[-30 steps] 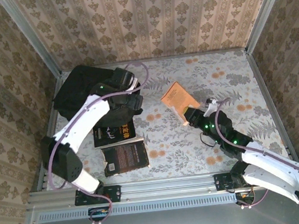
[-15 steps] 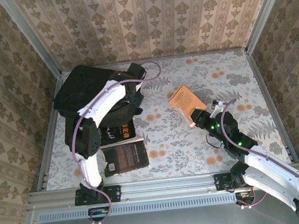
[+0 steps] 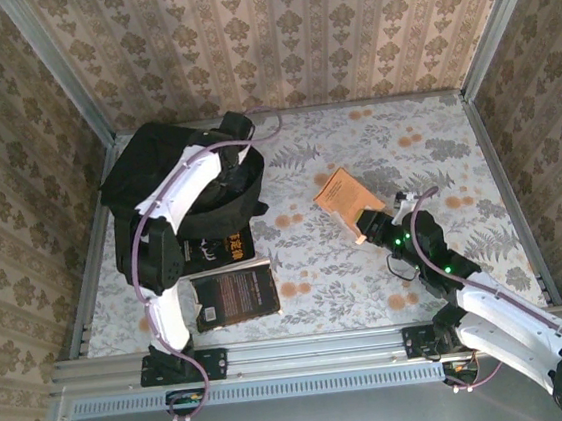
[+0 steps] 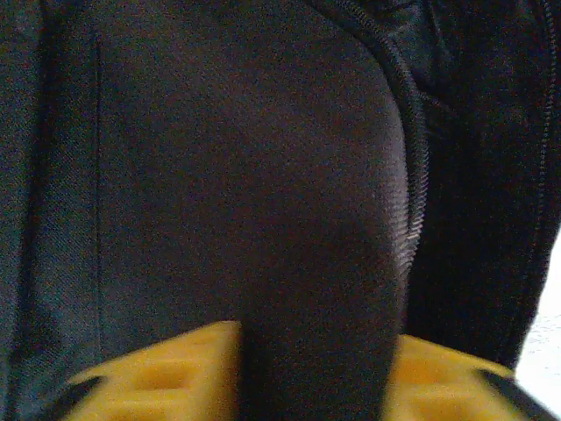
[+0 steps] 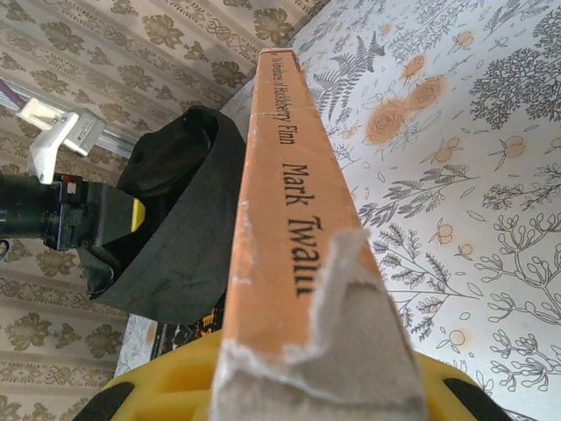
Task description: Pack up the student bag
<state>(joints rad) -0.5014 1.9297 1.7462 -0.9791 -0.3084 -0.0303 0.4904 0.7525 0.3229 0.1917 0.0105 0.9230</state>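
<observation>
Left wrist view puts my left gripper (image 4: 317,377) hard against the student bag (image 4: 219,175). Its two yellow fingers (image 4: 166,373) stand on either side of a raised fold of black fabric. As far as I can judge from so close and dark a picture, they are pinched onto that fold. A zip (image 4: 405,167) curves down the fold's right side.

On the right wrist camera, my right gripper (image 5: 307,386) is clamped on an orange paperback (image 5: 280,175), with a yellow finger against each cover. The spine faces up and has "Mark Twain" printed along it. The paper is torn ragged at the end nearest the fingers. Beyond the book I see the bag's black bulk on the floral table (image 5: 491,132).

From the top camera, the right gripper (image 3: 368,226) holds the paperback (image 3: 348,195) tilted above the table (image 3: 424,135), right of centre and well apart from the bag. The student bag (image 3: 155,163) lies in the far left corner against the left rail (image 3: 89,251), and my left arm (image 3: 183,186) arches over it. Two dark-covered books lie flat on the near side of the bag. The farther one (image 3: 215,250) touches the bag's near edge, and the nearer one (image 3: 235,294) lies just beside it.
</observation>
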